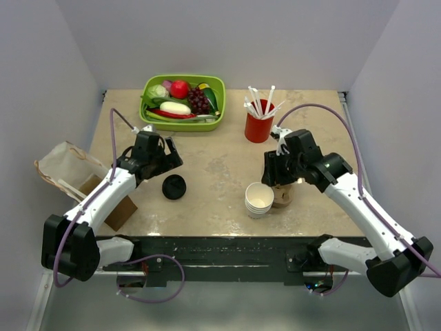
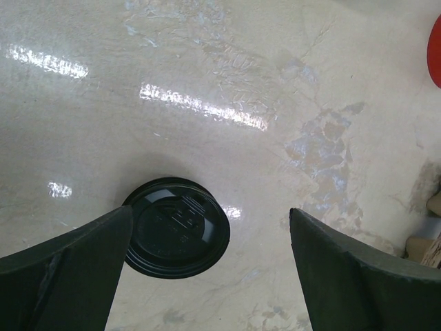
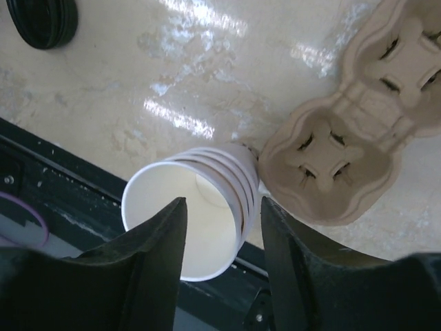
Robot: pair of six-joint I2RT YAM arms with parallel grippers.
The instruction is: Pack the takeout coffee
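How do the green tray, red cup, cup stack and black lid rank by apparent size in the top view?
Largest: green tray. Then cup stack and red cup, about alike, so unranked. Smallest: black lid.

glossy stone-look table (image 2: 227, 62), matt moulded-pulp carrier (image 3: 344, 124), paper cups (image 3: 200, 207).

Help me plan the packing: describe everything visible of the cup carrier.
The cup carrier is moulded tan pulp, lying flat on the table, pockets up. Two pockets show, both empty, with slit cross-shaped bottoms; the rest runs out of frame. Its near edge appears to touch the stack of white cups.
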